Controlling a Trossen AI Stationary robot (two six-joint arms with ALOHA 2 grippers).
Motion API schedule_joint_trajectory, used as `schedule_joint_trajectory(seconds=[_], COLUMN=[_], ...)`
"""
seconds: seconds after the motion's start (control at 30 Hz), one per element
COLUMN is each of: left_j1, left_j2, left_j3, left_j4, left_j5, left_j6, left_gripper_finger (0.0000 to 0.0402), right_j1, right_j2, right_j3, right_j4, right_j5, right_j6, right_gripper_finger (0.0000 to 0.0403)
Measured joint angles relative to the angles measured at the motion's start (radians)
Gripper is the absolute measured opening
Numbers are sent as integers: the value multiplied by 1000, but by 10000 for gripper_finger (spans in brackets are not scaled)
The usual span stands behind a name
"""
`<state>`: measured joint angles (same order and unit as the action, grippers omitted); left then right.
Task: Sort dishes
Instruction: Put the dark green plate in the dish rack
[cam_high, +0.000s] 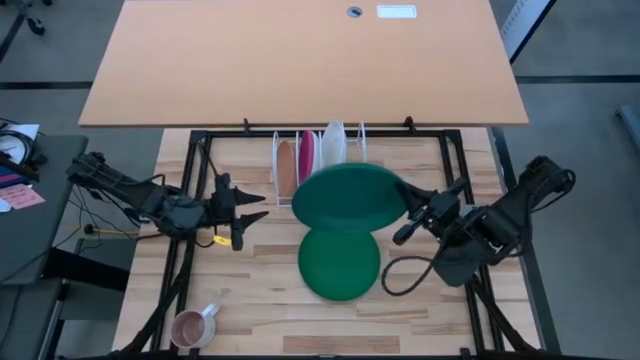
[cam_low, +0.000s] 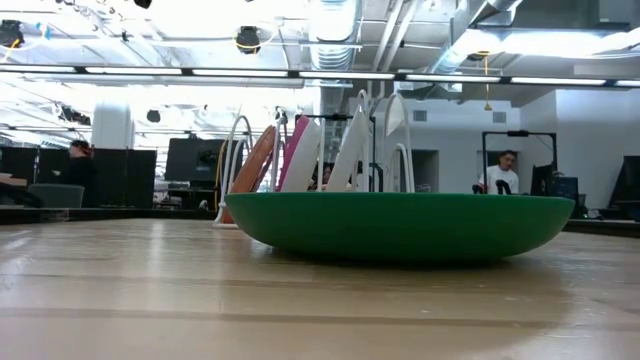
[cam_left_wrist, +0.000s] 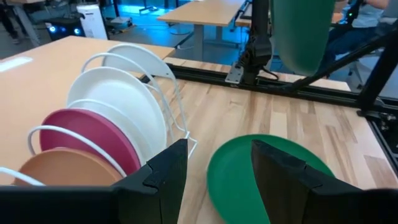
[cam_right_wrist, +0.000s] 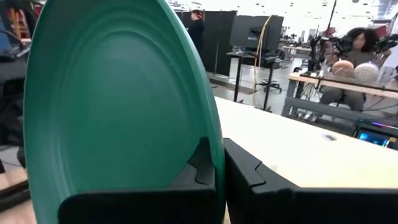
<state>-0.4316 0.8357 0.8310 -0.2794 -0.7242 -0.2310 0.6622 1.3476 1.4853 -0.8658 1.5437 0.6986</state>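
Green plate (cam_high: 345, 195) held aloft, pinched in the right end effector (cam_high: 406, 203).

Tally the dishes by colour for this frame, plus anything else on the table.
Green plates: 2, one flat on the table, one held by the right gripper
White plates: 2, in the rack
Pink plate: 1
Orange plate: 1
Mug: 1
Rack: 1
Total: 8

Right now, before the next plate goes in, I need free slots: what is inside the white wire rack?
The white wire rack holds an orange-brown plate, a magenta plate and two white plates, all on edge. From above, the green plate in the right gripper covers its front.
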Motion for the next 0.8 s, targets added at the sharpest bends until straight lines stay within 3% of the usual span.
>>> schedule_joint_trajectory(seconds=[0.07, 0.13, 0.33, 0.43, 0.6, 0.7, 0.8], left_j1=[0, 0, 0, 0, 0, 0, 0], left_j2=[1, 1, 1, 1, 1, 1, 1], left_j3=[0, 0, 0, 0, 0, 0, 0], left_j4=[-1, 2, 1, -2, -14, -18, -18], left_j5=[4, 11, 12, 13, 36, 36, 35], left_j6=[-3, -19, -38, -39, -40, -39, -36], left_gripper_finger=[172, 172, 172, 172, 172, 172, 172], right_j1=[-19, -52, -198, -259, -337, -345, -345], right_j2=[0, 2, 84, 97, 87, 97, 95], right_j3=[0, 0, 0, 59, 278, 440, 577], right_j4=[139, 280, 600, 603, 497, 472, 522], right_j5=[-24, -133, -683, -806, -1012, -1133, -1141], right_j6=[-145, -292, -830, -1039, -1249, -1324, -1301], right_gripper_finger=[11, 11, 11, 11, 11, 11, 11])
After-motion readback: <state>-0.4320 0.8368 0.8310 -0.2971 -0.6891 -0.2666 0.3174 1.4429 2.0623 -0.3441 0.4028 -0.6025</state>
